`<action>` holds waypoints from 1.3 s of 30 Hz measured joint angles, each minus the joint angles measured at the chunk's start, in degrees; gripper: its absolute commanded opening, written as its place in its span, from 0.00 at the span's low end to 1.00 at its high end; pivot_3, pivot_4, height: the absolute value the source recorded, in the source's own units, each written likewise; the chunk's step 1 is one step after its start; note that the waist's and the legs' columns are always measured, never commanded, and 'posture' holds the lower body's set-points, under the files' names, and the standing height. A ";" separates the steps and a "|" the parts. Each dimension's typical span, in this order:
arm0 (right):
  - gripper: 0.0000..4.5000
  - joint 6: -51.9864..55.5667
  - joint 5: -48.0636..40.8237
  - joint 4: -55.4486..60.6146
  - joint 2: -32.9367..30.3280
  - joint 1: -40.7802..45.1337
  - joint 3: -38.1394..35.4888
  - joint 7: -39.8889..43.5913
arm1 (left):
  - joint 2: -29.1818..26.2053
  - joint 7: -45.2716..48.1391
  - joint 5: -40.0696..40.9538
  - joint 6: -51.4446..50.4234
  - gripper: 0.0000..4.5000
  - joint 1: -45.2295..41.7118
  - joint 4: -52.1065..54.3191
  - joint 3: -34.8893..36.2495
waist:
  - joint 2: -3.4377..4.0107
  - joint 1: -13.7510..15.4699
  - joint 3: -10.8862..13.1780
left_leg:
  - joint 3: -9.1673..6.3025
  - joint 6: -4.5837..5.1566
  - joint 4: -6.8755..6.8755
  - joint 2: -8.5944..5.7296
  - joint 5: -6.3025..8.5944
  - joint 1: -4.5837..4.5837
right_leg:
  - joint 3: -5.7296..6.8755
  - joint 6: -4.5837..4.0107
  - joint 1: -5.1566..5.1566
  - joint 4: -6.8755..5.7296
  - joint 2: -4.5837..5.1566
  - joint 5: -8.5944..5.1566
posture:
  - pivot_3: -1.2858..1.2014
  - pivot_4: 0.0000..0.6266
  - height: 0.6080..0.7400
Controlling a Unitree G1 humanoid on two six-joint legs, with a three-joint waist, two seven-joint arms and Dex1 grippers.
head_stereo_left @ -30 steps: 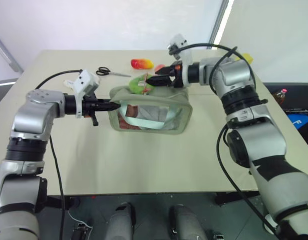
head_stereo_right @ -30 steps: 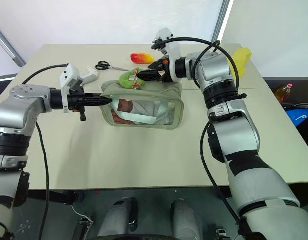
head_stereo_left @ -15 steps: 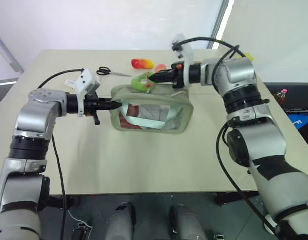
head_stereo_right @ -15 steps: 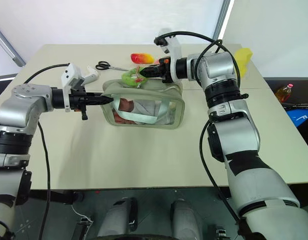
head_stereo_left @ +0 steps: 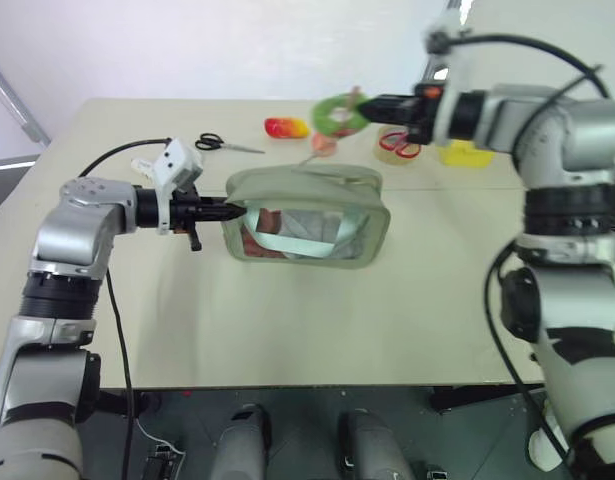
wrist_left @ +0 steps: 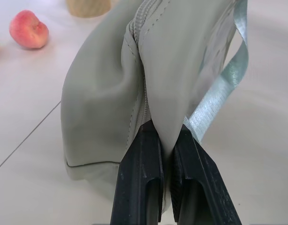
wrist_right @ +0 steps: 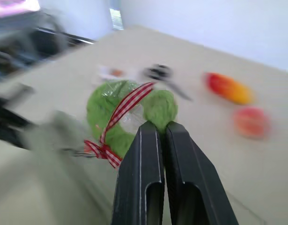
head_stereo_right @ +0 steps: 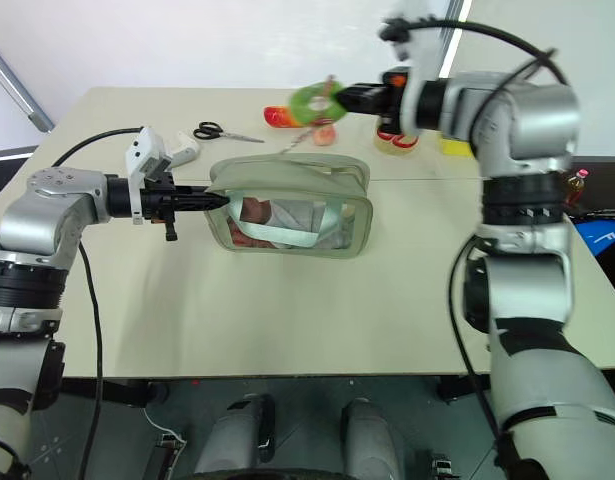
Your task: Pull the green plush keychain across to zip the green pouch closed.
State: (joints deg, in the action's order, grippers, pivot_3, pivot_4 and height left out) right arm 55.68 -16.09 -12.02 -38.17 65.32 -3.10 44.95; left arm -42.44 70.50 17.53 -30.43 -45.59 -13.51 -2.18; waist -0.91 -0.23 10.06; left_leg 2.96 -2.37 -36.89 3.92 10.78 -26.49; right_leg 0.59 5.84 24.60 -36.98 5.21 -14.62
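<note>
Both grippers clamped: left on pouch end, right on keychain.
Eye views: green pouch point(head_stereo_left: 307, 215) lies mid-table point(head_stereo_left: 287, 330); left gripper point(head_stereo_left: 230, 211) pinches its left end; right gripper point(head_stereo_left: 365, 103) holds the green plush keychain point(head_stereo_left: 337, 112) raised above the pouch's far right corner. Left wrist view: jaws closed on the pouch point(wrist_left: 134, 70) seam by the zipper. Right wrist view: jaws together on the keychain point(wrist_right: 129, 115), a ring with red checked ribbon point(wrist_right: 120, 117).
</note>
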 measured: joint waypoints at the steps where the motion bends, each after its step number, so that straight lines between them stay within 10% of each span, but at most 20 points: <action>1: 0.01 -1.62 1.83 3.15 -3.04 -3.92 0.43 -1.11 | -0.12 0.02 -0.02 0.05 0.00 -0.03 -0.14 0.02 | 0.00 -0.13 0.00 | 0.03 0.02 0.01 -0.01 0.01 0.00 | -0.01 0.02 0.00 0.01 0.01 -0.01 | 0.52 0.24 1.00; 8: 0.01 -4.93 5.81 14.43 -9.71 -19.48 -0.86 -5.77 | 0.06 0.54 -0.40 0.74 0.00 -1.57 -2.16 -1.16 | 0.08 -0.60 0.04 | -0.03 0.03 0.01 0.04 0.00 0.16 | -0.07 0.00 0.04 -0.21 -0.09 0.00 | 0.52 0.24 1.00; 13: 0.01 -5.98 5.49 15.65 0.55 -36.54 -4.08 -12.44 | 0.17 0.97 -0.65 1.31 0.00 -1.90 -3.34 -1.52 | -0.10 -0.71 -0.06 | 0.02 0.03 -0.10 0.03 0.01 0.20 | -0.15 0.00 -0.10 -0.14 -0.10 0.01 | 0.52 0.24 1.00; 19: 0.01 -6.17 2.08 13.60 17.11 -38.45 -3.51 -18.31 | 0.22 0.97 -0.98 1.31 0.00 -2.42 -4.18 -1.55 | 0.01 -0.81 0.01 | -0.17 0.03 -0.11 0.04 0.00 0.31 | -0.20 -0.07 -0.07 -0.27 -0.25 0.14 | 0.52 0.24 1.00; 27: 0.07 -5.95 0.45 12.81 17.88 -37.64 -3.91 -19.63 | 0.14 0.82 -0.89 1.24 0.00 -2.35 -3.99 -1.50 | 0.03 -0.51 0.01 | -0.12 0.03 -0.08 0.04 0.00 0.28 | -0.22 -0.07 -0.11 -0.14 -0.22 0.13 | 0.52 0.24 1.00; 36: 1.00 3.72 -16.09 20.45 -6.86 -27.53 -9.49 2.57 | -1.83 3.29 0.92 -1.94 0.92 -3.12 -5.57 -1.03 | 0.10 -0.64 0.09 | -0.13 0.04 0.06 0.05 0.00 0.25 | -0.23 -0.08 0.01 -0.11 -0.23 0.11 | 0.52 0.24 1.00; 39: 1.00 7.34 -21.11 23.46 -12.59 -24.61 -10.86 7.70 | -4.67 4.82 1.86 -3.09 0.99 -3.37 -6.14 0.49 | 0.08 -0.73 0.07 | -0.13 0.04 0.17 0.06 0.01 0.27 | -0.23 -0.06 0.05 -0.06 -0.23 0.08 | 0.52 0.24 1.00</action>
State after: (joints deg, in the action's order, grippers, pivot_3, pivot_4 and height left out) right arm 63.02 -37.20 11.44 -50.76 40.71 -13.96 52.65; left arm -47.11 75.32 19.39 -33.52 -48.96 -19.66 -1.69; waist -0.83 -0.96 10.13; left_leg 2.83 -2.33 -36.72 3.98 10.79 -26.22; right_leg 0.36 5.78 24.64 -37.04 4.98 -14.53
